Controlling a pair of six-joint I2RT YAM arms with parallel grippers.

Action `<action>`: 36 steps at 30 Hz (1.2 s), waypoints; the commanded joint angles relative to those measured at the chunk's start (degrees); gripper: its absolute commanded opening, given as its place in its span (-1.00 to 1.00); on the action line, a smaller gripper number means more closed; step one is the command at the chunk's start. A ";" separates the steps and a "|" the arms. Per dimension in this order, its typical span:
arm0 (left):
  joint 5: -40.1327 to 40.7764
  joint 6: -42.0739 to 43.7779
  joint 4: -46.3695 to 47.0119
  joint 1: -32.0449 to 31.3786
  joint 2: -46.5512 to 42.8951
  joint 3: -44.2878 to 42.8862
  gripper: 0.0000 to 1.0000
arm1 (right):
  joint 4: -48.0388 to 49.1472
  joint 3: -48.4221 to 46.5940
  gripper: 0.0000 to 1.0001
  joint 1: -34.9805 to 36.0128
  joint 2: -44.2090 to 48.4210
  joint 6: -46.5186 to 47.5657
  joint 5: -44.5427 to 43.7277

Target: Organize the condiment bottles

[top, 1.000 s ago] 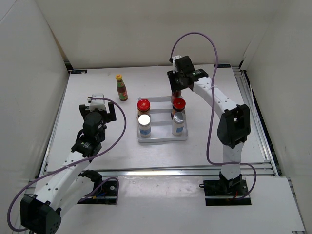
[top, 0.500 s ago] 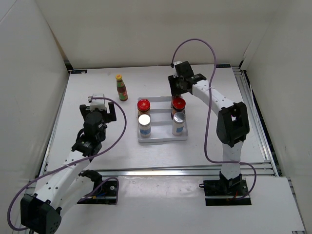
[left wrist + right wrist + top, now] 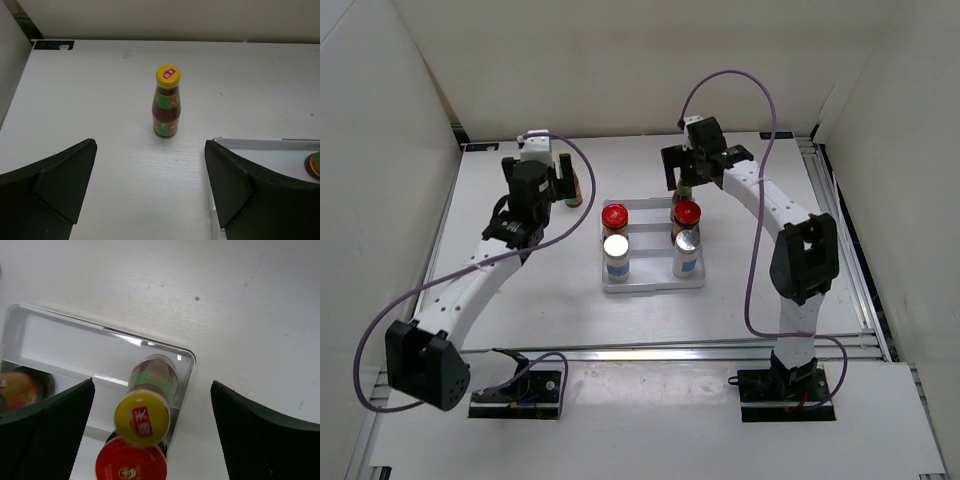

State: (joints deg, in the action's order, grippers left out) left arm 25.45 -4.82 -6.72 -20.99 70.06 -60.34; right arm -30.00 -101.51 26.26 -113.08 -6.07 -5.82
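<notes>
A slim red-brown bottle [image 3: 166, 102] with a yellow cap stands alone on the table, ahead of my open left gripper [image 3: 150, 150] and apart from its fingers [image 3: 55, 192]. From above, that bottle [image 3: 573, 190] shows half hidden beside the left gripper [image 3: 536, 172]. My right gripper [image 3: 152, 385] is open, hovering over a second yellow-capped bottle [image 3: 142, 417] that stands free in the far right corner of the white tray [image 3: 105, 330]. In the tray [image 3: 650, 286] also stand two red-lidded jars [image 3: 614, 215] [image 3: 687, 213] and two white shakers [image 3: 616, 250] [image 3: 687, 245]. The right gripper [image 3: 688, 172] is above the tray's far edge.
The tray's corner [image 3: 260, 144] lies just right of my left gripper's right finger. White walls close the table at the back and both sides. A metal rail [image 3: 650, 352] runs along the near edge.
My right gripper opened and let go of the bottle in the tray's far right corner. The left arm swung forward to the lone bottle.
</notes>
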 commanded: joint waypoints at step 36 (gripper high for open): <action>-4.45 -3.27 10.85 6.76 42.17 -22.54 -0.41 | -5.07 6.24 1.00 -1.12 32.56 4.31 5.39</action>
State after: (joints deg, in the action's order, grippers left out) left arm 21.37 -7.94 3.03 -14.83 114.19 -80.62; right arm -34.74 -95.33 25.50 -82.83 -2.55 -1.04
